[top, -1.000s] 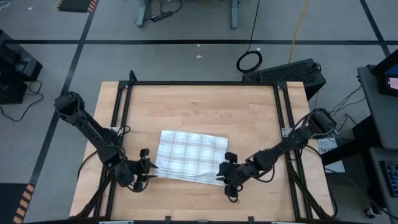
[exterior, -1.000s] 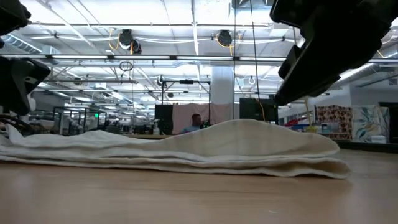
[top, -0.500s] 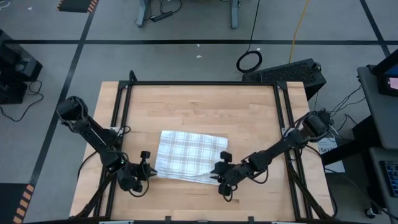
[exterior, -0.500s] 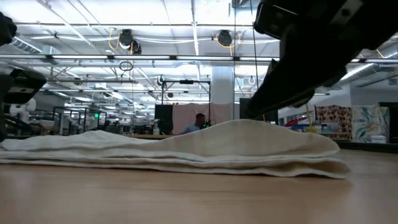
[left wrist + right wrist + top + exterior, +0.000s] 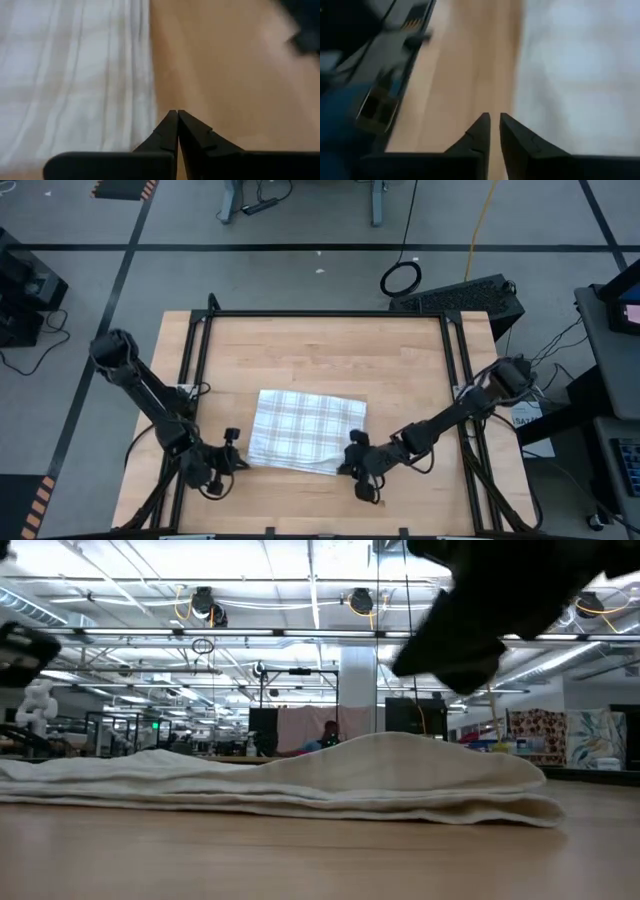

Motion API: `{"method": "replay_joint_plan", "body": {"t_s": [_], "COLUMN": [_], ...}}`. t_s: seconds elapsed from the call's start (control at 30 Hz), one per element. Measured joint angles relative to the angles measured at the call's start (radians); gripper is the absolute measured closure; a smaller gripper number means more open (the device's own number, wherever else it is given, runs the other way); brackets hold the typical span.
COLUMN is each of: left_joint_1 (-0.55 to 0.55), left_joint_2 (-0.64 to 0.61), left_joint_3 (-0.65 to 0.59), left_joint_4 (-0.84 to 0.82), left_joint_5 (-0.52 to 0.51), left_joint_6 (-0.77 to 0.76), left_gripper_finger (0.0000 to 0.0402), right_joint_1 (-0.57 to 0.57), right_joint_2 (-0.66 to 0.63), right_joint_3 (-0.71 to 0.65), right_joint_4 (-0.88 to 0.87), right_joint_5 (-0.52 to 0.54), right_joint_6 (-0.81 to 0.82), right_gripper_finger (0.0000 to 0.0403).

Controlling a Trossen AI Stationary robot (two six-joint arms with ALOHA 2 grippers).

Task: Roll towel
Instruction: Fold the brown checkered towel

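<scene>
While both arms crouched low at the towel's near edge, the scene stood thus:

Towel: the towel point(image 5: 305, 432) lay folded and flat on the table point(image 5: 330, 350), toward the near side, its check pattern up; in the low view it point(image 5: 300, 785) showed as stacked layers with a soft hump, no roll begun.

Left gripper: the left gripper point(image 5: 240, 459) sat just beside the towel's near-left corner. In its wrist view the jaws point(image 5: 176, 131) were pressed together, tips meeting over bare wood just off the towel's edge point(image 5: 75, 75); no cloth showed between them.

Right gripper: the right gripper point(image 5: 346, 464) sat at the towel's near-right corner. In its wrist view the jaws point(image 5: 491, 131) stood almost together with a thin gap, over wood beside the cloth point(image 5: 580, 65); nothing was visibly pinched.

Stage: judged as the grasp of the near edge, ahead of rolling it toward the towel's far edge.

Risk, missed grip: both jaw pairs seemed to have met beside the cloth, so a lift could come up empty.

Risk, uneven hold: should only one corner catch, the edge would likely skew and the roll run crooked.

Risk, partial layers: a pinch on only the top layer might unfold the towel instead.

Risk, sliding: thin cloth on smooth wood could be pushed along, bunching.
</scene>
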Motion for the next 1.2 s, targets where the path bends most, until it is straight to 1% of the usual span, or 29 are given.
{"method": "replay_joint_plan", "body": {"t_s": [0.1, 0.13, 0.17, 0.2, 0.27, 0.3, 0.4, 0.5, 0.7, 0.83, 0.9, 0.97, 1.1, 1.2], "left_joint_1": [0.000, 0.000, 0.005, 0.011, 0.026, 0.040, 0.087, 0.132, 0.213, 0.260, 0.271, 0.276, 0.276, 0.276], "left_joint_2": [-0.047, -0.055, -0.058, -0.057, -0.050, -0.043, -0.020, 0.009, 0.079, 0.106, 0.108, 0.108, 0.108, 0.108], "left_joint_3": [0.011, 0.012, 0.012, 0.012, 0.005, 0.001, -0.016, -0.025, -0.032, -0.033, -0.033, -0.033, -0.033, -0.032], "left_joint_4": [0.008, 0.011, 0.008, 0.002, 0.000, 0.000, -0.002, 0.002, 0.007, 0.017, 0.056, 0.110, 0.264, 0.343], "left_joint_5": [-0.052, -0.086, -0.126, -0.170, -0.247, -0.265, -0.267, -0.264, -0.258, -0.225, -0.216, -0.212, -0.177, -0.131], "left_joint_6": [0.034, 0.041, 0.046, 0.056, 0.057, 0.057, 0.057, 0.036, 0.030, 0.034, 0.042, 0.083, 0.193, 0.227], "left_gripper_finger": [0.0382, 0.0382, 0.0382, 0.0382, 0.0382, 0.0382, 0.0382, 0.0382, 0.0382, 0.0382, 0.0382, 0.0382, 0.0382, 0.0382], "right_joint_1": [-0.003, -0.007, -0.015, -0.027, -0.048, -0.055, -0.064, -0.062, -0.057, -0.053, -0.052, -0.053, -0.053, -0.048], "right_joint_2": [-0.027, -0.025, -0.020, -0.006, 0.026, 0.046, 0.108, 0.152, 0.160, 0.156, 0.156, 0.150, 0.126, 0.138], "right_joint_3": [0.001, 0.001, 0.000, 0.000, 0.001, 0.000, 0.000, 0.000, 0.001, 0.001, 0.001, 0.001, 0.001, 0.001], "right_joint_4": [-0.026, -0.036, -0.053, -0.051, -0.051, -0.056, -0.021, 0.047, 0.121, 0.134, 0.131, 0.124, 0.082, 0.084], "right_joint_5": [0.227, 0.290, 0.319, 0.319, 0.273, 0.261, 0.204, 0.127, 0.011, 0.013, 0.014, 0.023, 0.137, 0.172], "right_joint_6": [-0.013, -0.012, -0.011, -0.005, 0.032, 0.054, 0.081, 0.069, -0.001, -0.017, -0.019, -0.021, -0.011, 0.020], "right_gripper_finger": [0.0363, 0.0365, 0.0367, 0.0371, 0.0381, 0.0387, 0.0400, 0.0398, 0.0402, 0.0402, 0.0402, 0.0402, 0.0402, 0.0402]}}
